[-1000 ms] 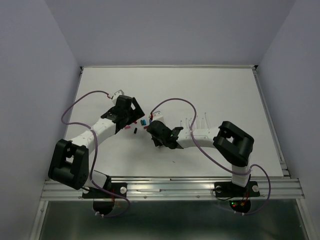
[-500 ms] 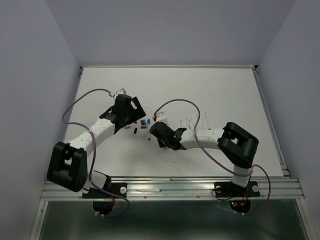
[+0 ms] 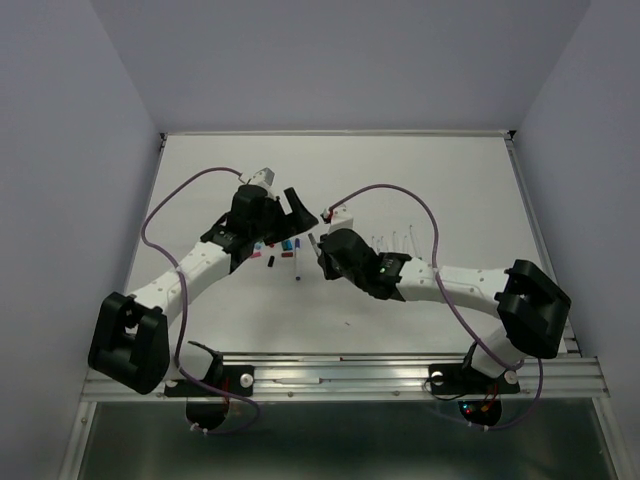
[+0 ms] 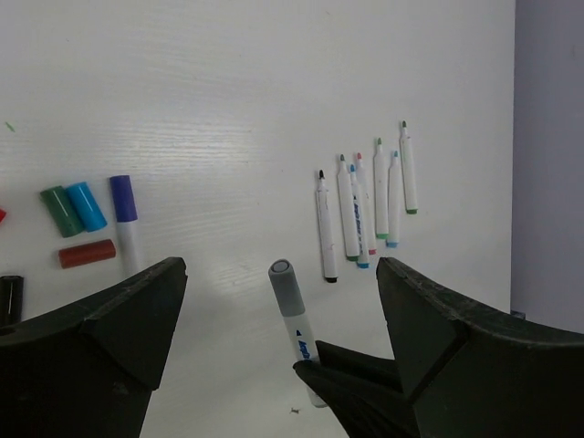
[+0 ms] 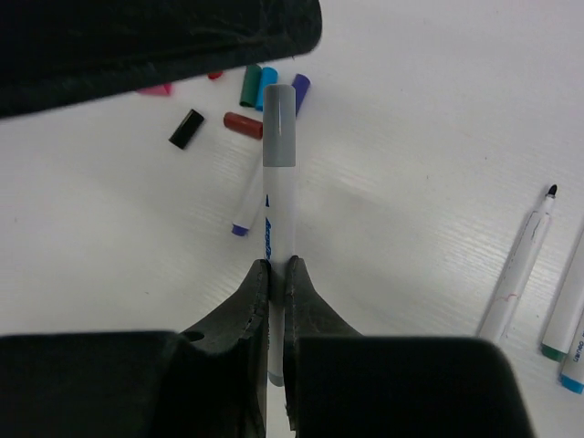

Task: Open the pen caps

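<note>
My right gripper (image 5: pixel 276 269) is shut on the white barrel of a pen (image 5: pixel 280 214) and holds it off the table. Its grey cap (image 5: pixel 279 128) points away from the fingers. In the left wrist view that grey cap (image 4: pixel 286 287) stands between the wide-open jaws of my left gripper (image 4: pixel 278 278), touching neither. From above, the left gripper (image 3: pixel 290 205) faces the right gripper (image 3: pixel 322 248) over the middle of the table. A purple-capped pen (image 4: pixel 125 219) lies on the table below.
Loose caps lie together: green (image 4: pixel 61 211), blue (image 4: pixel 86 205), red (image 4: pixel 87 254) and black (image 5: pixel 187 129). Several uncapped pens (image 4: pixel 365 205) lie in a row to the right, behind the right arm (image 3: pixel 450 280) in the top view.
The right gripper has shut on the grey-capped pen and raised it. The left arm has reached farther out and swung right, bringing its open jaws around the cap.
</note>
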